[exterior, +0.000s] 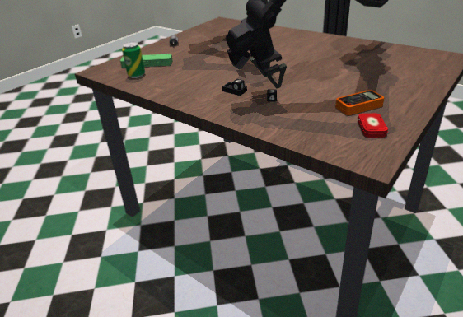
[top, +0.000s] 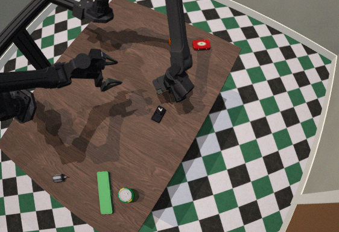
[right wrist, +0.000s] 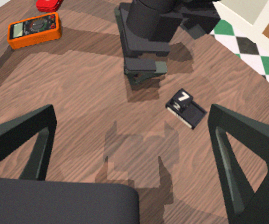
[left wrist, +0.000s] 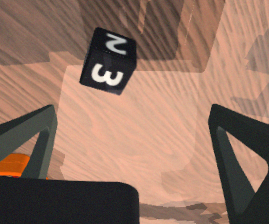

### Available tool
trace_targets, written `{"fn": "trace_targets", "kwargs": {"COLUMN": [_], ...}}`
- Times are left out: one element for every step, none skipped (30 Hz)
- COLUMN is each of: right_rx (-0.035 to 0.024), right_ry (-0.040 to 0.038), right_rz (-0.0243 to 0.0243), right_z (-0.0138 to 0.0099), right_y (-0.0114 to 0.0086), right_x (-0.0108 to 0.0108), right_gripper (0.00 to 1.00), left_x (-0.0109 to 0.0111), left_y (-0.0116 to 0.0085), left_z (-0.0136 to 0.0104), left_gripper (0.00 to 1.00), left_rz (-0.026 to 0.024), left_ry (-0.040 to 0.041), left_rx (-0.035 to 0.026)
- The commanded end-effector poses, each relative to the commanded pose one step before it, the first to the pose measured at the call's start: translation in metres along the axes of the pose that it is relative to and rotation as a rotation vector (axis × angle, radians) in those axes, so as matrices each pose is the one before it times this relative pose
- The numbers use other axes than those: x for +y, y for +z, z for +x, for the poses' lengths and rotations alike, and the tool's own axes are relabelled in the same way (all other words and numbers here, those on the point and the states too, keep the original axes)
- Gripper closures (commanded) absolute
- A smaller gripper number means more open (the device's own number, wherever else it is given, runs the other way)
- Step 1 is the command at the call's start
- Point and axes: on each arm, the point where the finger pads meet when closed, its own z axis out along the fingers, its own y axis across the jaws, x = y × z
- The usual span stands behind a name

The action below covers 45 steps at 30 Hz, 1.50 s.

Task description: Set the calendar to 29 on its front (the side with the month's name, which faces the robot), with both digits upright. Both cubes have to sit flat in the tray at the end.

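The black calendar tray [top: 158, 114] lies near the table's right edge with one black cube [exterior: 236, 86] sitting in it. It also shows in the right wrist view [right wrist: 187, 108]. The second black cube [exterior: 271, 95] stands loose on the table beside the tray, a 4 facing the exterior camera. In the left wrist view this cube [left wrist: 108, 61] shows a 3 and a 2. My left gripper [exterior: 265, 70] is open and empty, low over the table, just short of the loose cube. My right gripper [top: 117, 73] is open and empty, held high over the table's middle.
An orange multimeter [exterior: 359, 101] and a red case [exterior: 372, 123] lie toward one end of the table. A green can [exterior: 133, 60], a long green box [exterior: 156, 59] and a small grey part [exterior: 174, 41] lie at the other end.
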Motion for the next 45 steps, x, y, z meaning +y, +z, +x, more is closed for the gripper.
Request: {"fn": "trace_targets", "kwargs": {"right_rx": [-0.02260, 0.00000, 0.00000, 0.00000, 0.00000, 0.00000, 0.00000, 0.00000, 0.00000, 0.00000, 0.00000, 0.00000, 0.00000, 0.00000, 0.00000, 0.00000, 0.00000, 0.00000, 0.00000, 0.00000, 0.00000, 0.00000, 0.00000, 0.00000, 0.00000, 0.00000, 0.00000, 0.00000, 0.00000, 0.00000, 0.00000, 0.00000, 0.00000, 0.00000, 0.00000, 0.00000, 0.00000, 0.00000, 0.00000, 0.00000, 0.00000, 0.00000, 0.00000, 0.00000, 0.00000], "right_ry": [0.00739, 0.00000, 0.00000, 0.00000, 0.00000, 0.00000, 0.00000, 0.00000, 0.00000, 0.00000, 0.00000, 0.00000, 0.00000, 0.00000, 0.00000, 0.00000, 0.00000, 0.00000, 0.00000, 0.00000, 0.00000, 0.00000, 0.00000, 0.00000, 0.00000, 0.00000, 0.00000, 0.00000, 0.00000, 0.00000, 0.00000, 0.00000, 0.00000, 0.00000, 0.00000, 0.00000, 0.00000, 0.00000, 0.00000, 0.00000, 0.00000, 0.00000, 0.00000, 0.00000, 0.00000], "right_rz": [0.00626, 0.00000, 0.00000, 0.00000, 0.00000, 0.00000, 0.00000, 0.00000, 0.00000, 0.00000, 0.00000, 0.00000, 0.00000, 0.00000, 0.00000, 0.00000, 0.00000, 0.00000, 0.00000, 0.00000, 0.00000, 0.00000, 0.00000, 0.00000, 0.00000, 0.00000, 0.00000, 0.00000, 0.00000, 0.00000, 0.00000, 0.00000, 0.00000, 0.00000, 0.00000, 0.00000, 0.00000, 0.00000, 0.00000, 0.00000, 0.00000, 0.00000, 0.00000, 0.00000, 0.00000], "right_z": [-0.01220, 0.00000, 0.00000, 0.00000, 0.00000, 0.00000, 0.00000, 0.00000, 0.00000, 0.00000, 0.00000, 0.00000, 0.00000, 0.00000, 0.00000, 0.00000, 0.00000, 0.00000, 0.00000, 0.00000, 0.00000, 0.00000, 0.00000, 0.00000, 0.00000, 0.00000, 0.00000, 0.00000, 0.00000, 0.00000, 0.00000, 0.00000, 0.00000, 0.00000, 0.00000, 0.00000, 0.00000, 0.00000, 0.00000, 0.00000, 0.00000, 0.00000, 0.00000, 0.00000, 0.00000], "right_y": [0.00284, 0.00000, 0.00000, 0.00000, 0.00000, 0.00000, 0.00000, 0.00000, 0.00000, 0.00000, 0.00000, 0.00000, 0.00000, 0.00000, 0.00000, 0.00000, 0.00000, 0.00000, 0.00000, 0.00000, 0.00000, 0.00000, 0.00000, 0.00000, 0.00000, 0.00000, 0.00000, 0.00000, 0.00000, 0.00000, 0.00000, 0.00000, 0.00000, 0.00000, 0.00000, 0.00000, 0.00000, 0.00000, 0.00000, 0.00000, 0.00000, 0.00000, 0.00000, 0.00000, 0.00000], "right_x": [-0.00259, 0.00000, 0.00000, 0.00000, 0.00000, 0.00000, 0.00000, 0.00000, 0.00000, 0.00000, 0.00000, 0.00000, 0.00000, 0.00000, 0.00000, 0.00000, 0.00000, 0.00000, 0.00000, 0.00000, 0.00000, 0.00000, 0.00000, 0.00000, 0.00000, 0.00000, 0.00000, 0.00000, 0.00000, 0.00000, 0.00000, 0.00000, 0.00000, 0.00000, 0.00000, 0.00000, 0.00000, 0.00000, 0.00000, 0.00000, 0.00000, 0.00000, 0.00000, 0.00000, 0.00000], "right_gripper": [0.00, 0.00, 0.00, 0.00, 0.00, 0.00, 0.00, 0.00, 0.00, 0.00, 0.00, 0.00, 0.00, 0.00, 0.00, 0.00, 0.00, 0.00, 0.00, 0.00, 0.00, 0.00, 0.00, 0.00, 0.00, 0.00, 0.00, 0.00, 0.00, 0.00, 0.00, 0.00, 0.00, 0.00, 0.00, 0.00, 0.00, 0.00, 0.00, 0.00, 0.00, 0.00, 0.00, 0.00, 0.00], "left_x": [0.02211, 0.00577, 0.00145, 0.00147, 0.00149, 0.00050, 0.00111, 0.00149, 0.00126, 0.00000, 0.00000, -0.00652, 0.00612, 0.00261, 0.00305, 0.00143, 0.00127, 0.00217, 0.00243, 0.00115, 0.00114, 0.00109, 0.00106, 0.00100, 0.00096, 0.00090, 0.00000, 0.00000, -0.00359, 0.00342, 0.00187, 0.00086, 0.00059, 0.00047, 0.00041, 0.00032, 0.00033, 0.00023, 0.00021, 0.00017, 0.00024, -0.00057, -0.00171, 0.00000, 0.00000], "left_y": [-0.00784, -0.00734, 0.00008, 0.00007, 0.00006, 0.00335, 0.00002, 0.00001, 0.00067, 0.00000, 0.00000, 0.00651, 0.00230, -0.00417, -0.00577, -0.00012, -0.00013, 0.00142, 0.00162, -0.00017, -0.00018, -0.00020, -0.00022, -0.00023, -0.00025, -0.00026, 0.00000, 0.00000, 0.00694, 0.00001, -0.00795, -0.00043, -0.00036, -0.00034, -0.00033, -0.00031, -0.00032, -0.00033, -0.00031, -0.00042, -0.00028, -0.00071, -0.00155, 0.00000, 0.00000], "left_z": [-0.00653, -0.00242, 0.00005, -0.00005, -0.00007, 0.00622, -0.00243, -0.00027, 0.00000, 0.00000, 0.00000, 0.00452, -0.00119, -0.00445, -0.00428, -0.00078, -0.00075, 0.00213, 0.00248, -0.00090, -0.00096, -0.00102, -0.00108, -0.00112, -0.00118, -0.00121, 0.00000, 0.00000, 0.00970, -0.00473, -0.00934, -0.00174, -0.00141, -0.00136, -0.00130, -0.00126, -0.00145, -0.00133, -0.00125, -0.00128, -0.00132, 0.00140, 0.00542, 0.00000, 0.00000], "left_gripper": [0.00, 0.00, 0.00, 0.00, 0.00, 0.00, 0.00, 0.00, 0.00, 0.00, 0.00, 0.00, 0.00, 0.00, 0.00, 0.00, 0.00, 0.00, 0.00, 0.00, 0.00, 0.00, 0.00, 0.00, 0.00, 0.00, 0.00, 0.00, 0.00, 0.00, 0.00, 0.00, 0.00, 0.00, 0.00, 0.00, 0.00, 0.00, 0.00, 0.00, 0.00, 0.00, 0.00, 0.00, 0.00], "left_rz": [0.02747, 0.01043, 0.01044, 0.01046, 0.01052, 0.00912, 0.01247, 0.01071, 0.01084, 0.00000, 0.00000, 0.00287, 0.01132, 0.02205, 0.02060, 0.01287, 0.01091, 0.00829, 0.00724, 0.01151, 0.01112, 0.01176, 0.01132, 0.01186, 0.01144, 0.01192, 0.00000, 0.00000, -0.00362, 0.01250, 0.02966, 0.01582, 0.01252, 0.01125, 0.01102, 0.01028, 0.01024, 0.01065, 0.00967, 0.01282, 0.00777, 0.00650, 0.00984, 0.00000, 0.00000], "left_ry": [-0.26123, -0.04856, -0.04087, -0.04147, -0.04293, -0.03774, -0.04749, -0.04520, -0.04603, 0.00000, 0.00000, -0.03029, -0.05800, -0.06748, -0.06223, -0.04437, -0.04233, -0.03869, -0.04115, -0.04365, -0.04628, -0.04537, -0.04748, -0.04593, -0.04815, -0.04609, 0.00000, 0.00000, -0.02568, -0.05724, -0.07944, -0.05577, -0.04465, -0.04459, -0.04022, -0.03927, -0.04123, -0.04079, -0.03400, -0.04010, -0.02413, -0.01017, -0.00277, 0.00000, 0.00000], "left_rx": [-0.00091, -0.01350, 0.00106, 0.00081, 0.00096, 0.01265, -0.00779, 0.00102, 0.00268, 0.00000, 0.00000, 0.01208, 0.00586, -0.01200, -0.00997, 0.00139, 0.00122, 0.00591, 0.00647, 0.00110, 0.00102, 0.00114, 0.00104, 0.00119, 0.00109, 0.00127, 0.00000, 0.00000, 0.00743, 0.00300, -0.00631, 0.00251, 0.00190, 0.00143, 0.00154, 0.00115, 0.00027, 0.00114, 0.00103, 0.00333, -0.00060, -0.00001, 0.00300, 0.00000, 0.00000]}}
